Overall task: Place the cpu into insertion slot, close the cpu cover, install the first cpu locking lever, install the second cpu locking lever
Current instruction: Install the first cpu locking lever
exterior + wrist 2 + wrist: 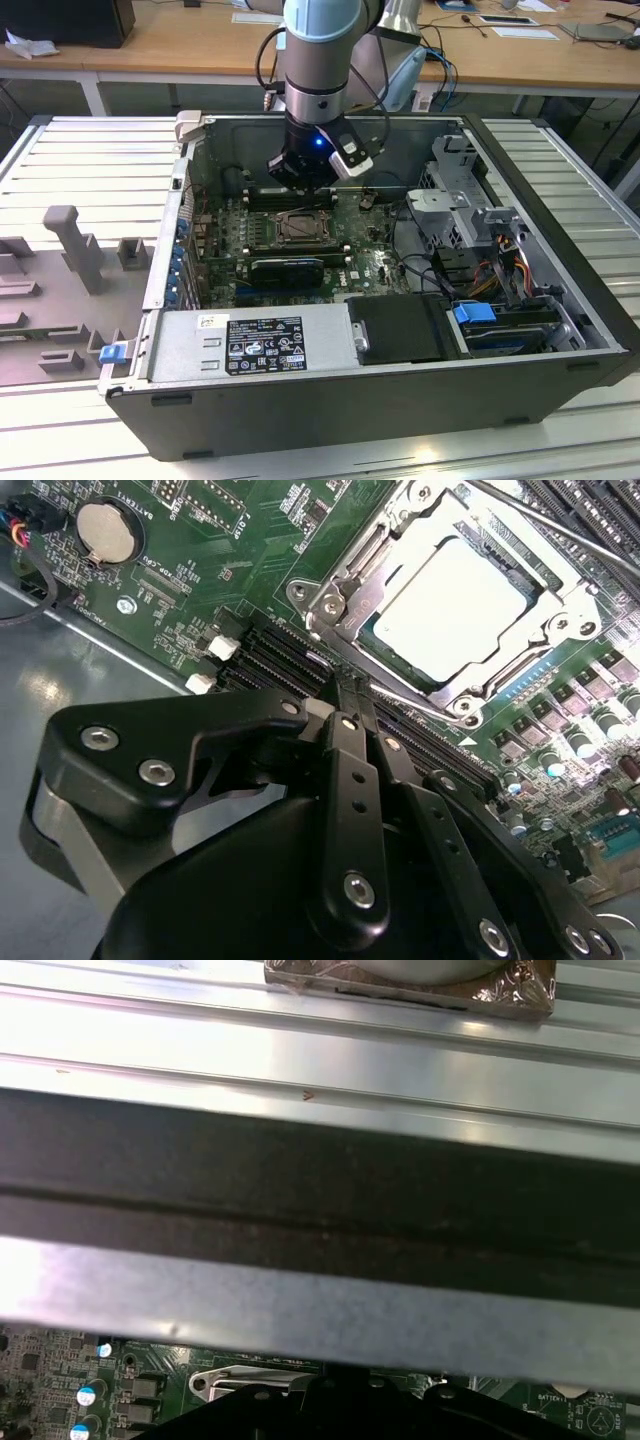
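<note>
The open computer case (560,300) surrounds the arm's gripper (352,705), which hangs low over the green motherboard (230,550) with its fingers pressed together, nothing visibly between them. Just beyond the fingertips lies the insertion slot (520,685). The cpu cover (345,595) is closed over it, and the cpu (450,605) sits inside its cut-out.

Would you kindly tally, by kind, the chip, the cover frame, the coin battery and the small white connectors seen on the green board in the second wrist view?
Pale silver-grey square cpu, seated under the frame: 1
Silver-grey metal cpu cover frame, lying down over the chip: 1
Round silver coin battery: 1
Small white plastic connectors: 2
Total: 5
</note>
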